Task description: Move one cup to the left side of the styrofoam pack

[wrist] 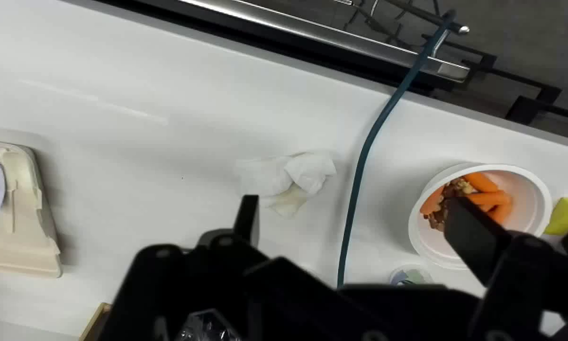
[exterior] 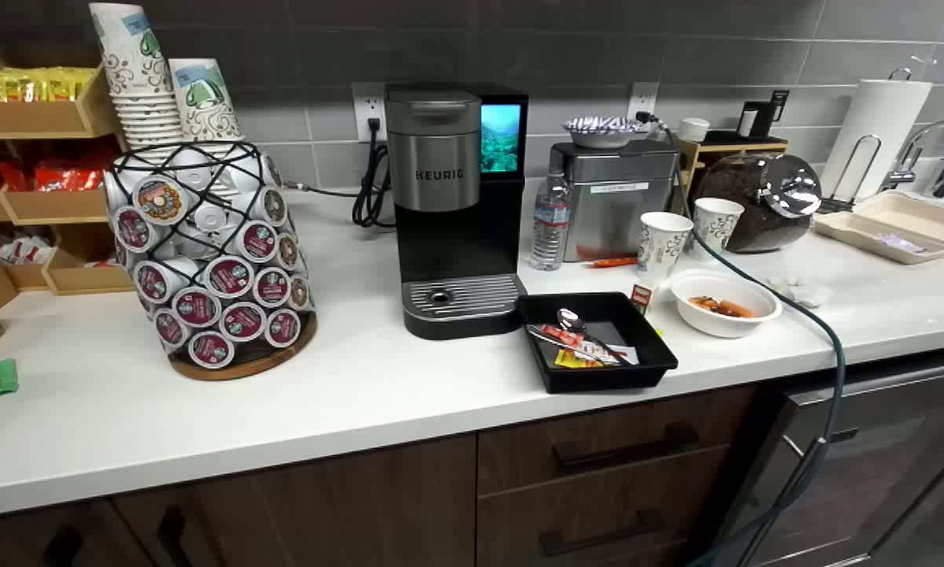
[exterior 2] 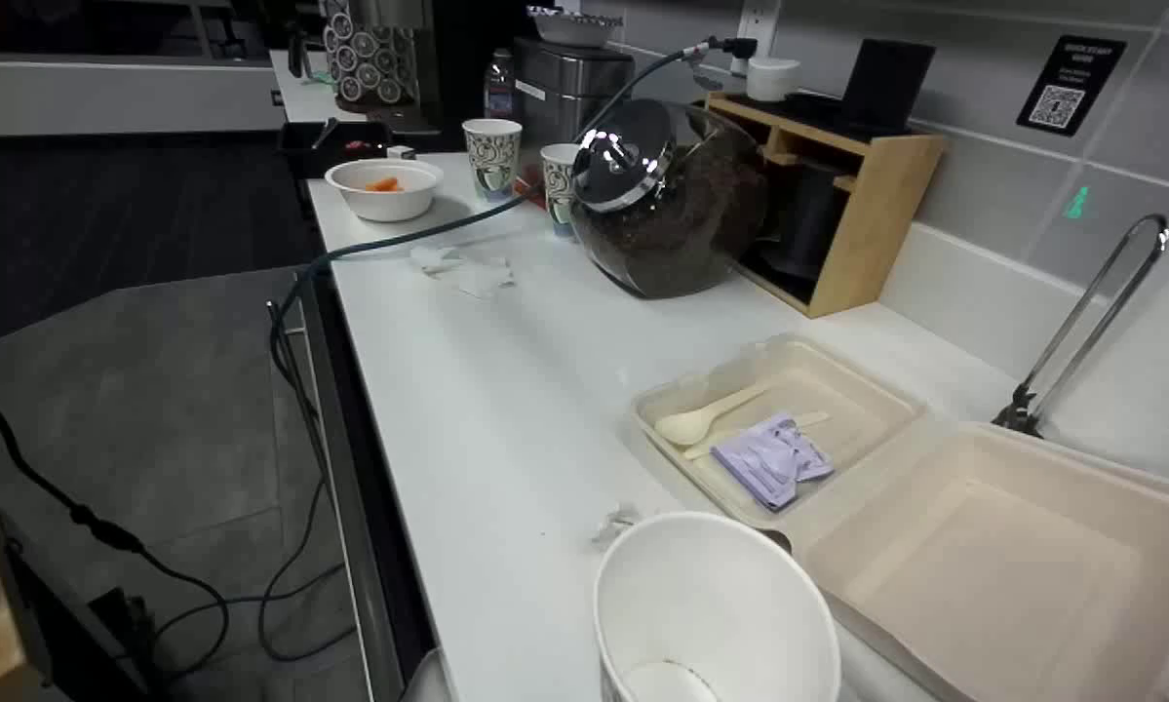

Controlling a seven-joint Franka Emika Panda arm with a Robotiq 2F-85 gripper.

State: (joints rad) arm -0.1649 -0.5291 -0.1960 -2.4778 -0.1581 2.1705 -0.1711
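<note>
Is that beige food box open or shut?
Open: both halves of the beige food box lie spread, a purple packet visible in one.

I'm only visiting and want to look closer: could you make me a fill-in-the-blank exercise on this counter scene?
1. The round white bowl contains orange vegetables called ____.
2. The black-and-silver coffee machine bears the brand name ____.
3. In the wrist view, the black two-fingered tool is ____ rather than shut.
4. Inside the beige rectangular food container, the cream scoop-ended utensil is a ____.

Missing words: carrots; Keurig; open; spoon.
</note>
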